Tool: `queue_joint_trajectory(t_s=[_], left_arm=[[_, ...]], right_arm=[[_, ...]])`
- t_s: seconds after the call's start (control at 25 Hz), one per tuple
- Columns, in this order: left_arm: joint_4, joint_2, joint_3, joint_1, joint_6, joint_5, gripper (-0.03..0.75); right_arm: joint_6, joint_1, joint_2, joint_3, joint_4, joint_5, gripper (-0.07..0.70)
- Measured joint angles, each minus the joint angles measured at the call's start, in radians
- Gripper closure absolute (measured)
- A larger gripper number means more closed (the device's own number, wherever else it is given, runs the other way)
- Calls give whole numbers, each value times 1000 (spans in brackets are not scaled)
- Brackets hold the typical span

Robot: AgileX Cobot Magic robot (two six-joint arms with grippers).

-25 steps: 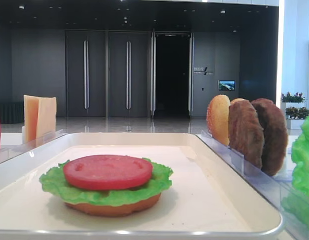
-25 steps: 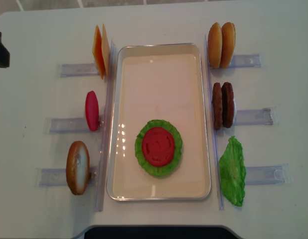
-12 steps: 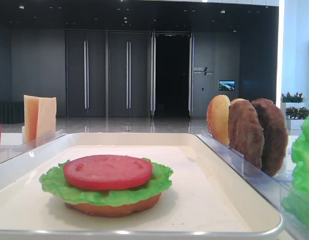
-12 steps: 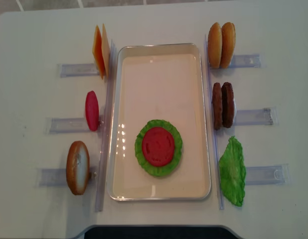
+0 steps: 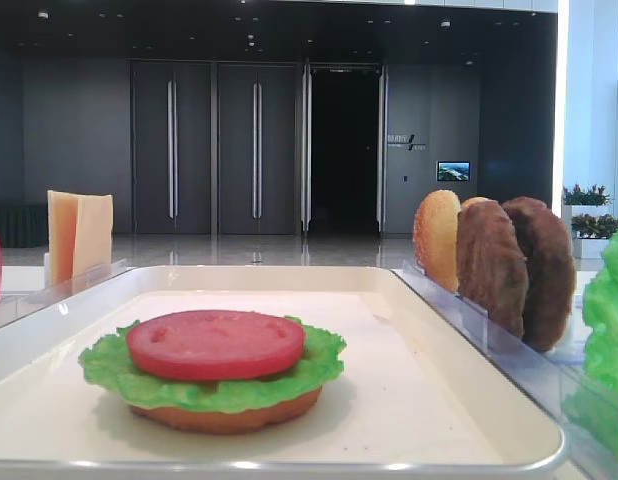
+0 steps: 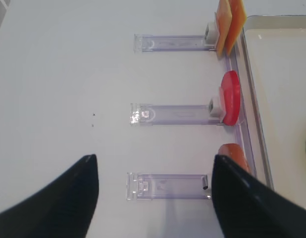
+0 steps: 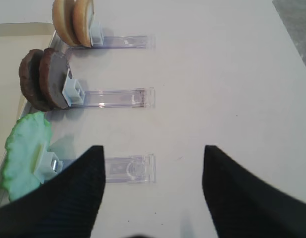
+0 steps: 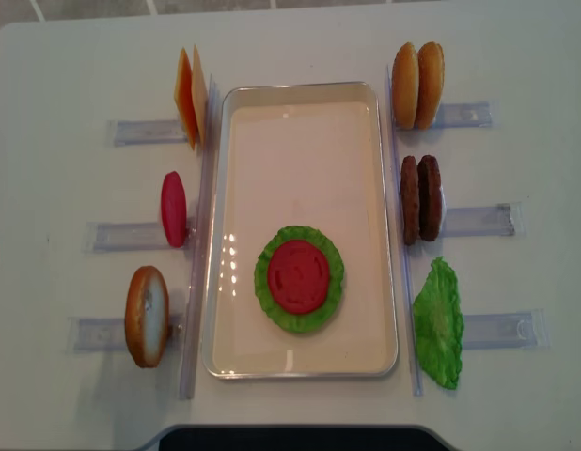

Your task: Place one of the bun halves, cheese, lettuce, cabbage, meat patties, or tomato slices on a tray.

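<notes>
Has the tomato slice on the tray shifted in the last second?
No. The tomato slice sits centred on the lettuce, same spot against the tray rim.

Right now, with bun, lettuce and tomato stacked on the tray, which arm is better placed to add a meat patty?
Probably the right. The meat patties stand upright in a holder beside the tray on its side, and the right gripper is open and empty. The left gripper faces only tomato, cheese and a bun half.
</notes>
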Motion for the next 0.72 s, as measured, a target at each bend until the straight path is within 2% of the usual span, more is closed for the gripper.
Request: queue_joint_trajectory(t_s=[0.52, 0.72], left_arm=[[-32, -340, 151, 0, 0, -5, 176], [-45, -469, 218, 0, 0, 15, 179]], right_arm=[[0, 0, 0, 0, 0, 0, 192], [0, 0, 0, 0, 0, 0, 192]])
